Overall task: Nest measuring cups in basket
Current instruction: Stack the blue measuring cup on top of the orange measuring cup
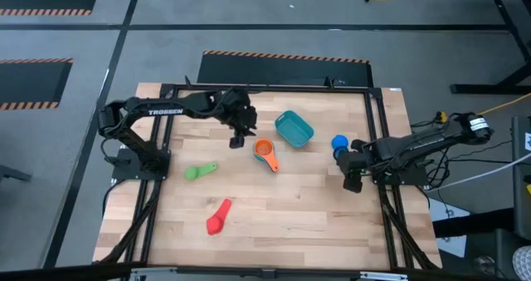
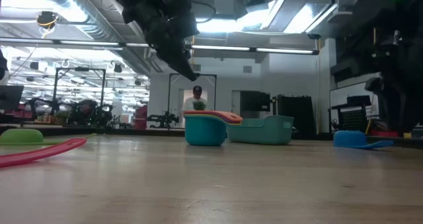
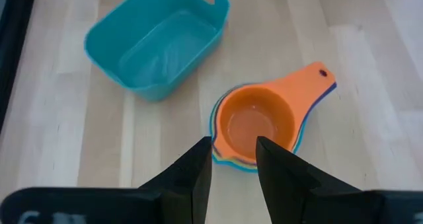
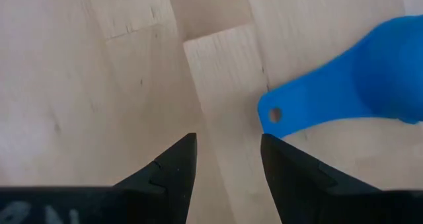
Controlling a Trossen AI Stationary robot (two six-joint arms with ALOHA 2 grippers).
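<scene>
Left gripper [image 3: 232,159] hovered over orange cup stack [image 3: 258,126], jaws narrowly parted, empty; off-centre descent risked tipping stack. Right gripper [image 4: 228,159] moving beside dark blue cup [image 4: 370,85], jaws narrowly parted, empty

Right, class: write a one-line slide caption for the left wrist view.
Open left gripper hovers over the orange-topped stack of measuring cups, the empty teal basket beside it.
</scene>
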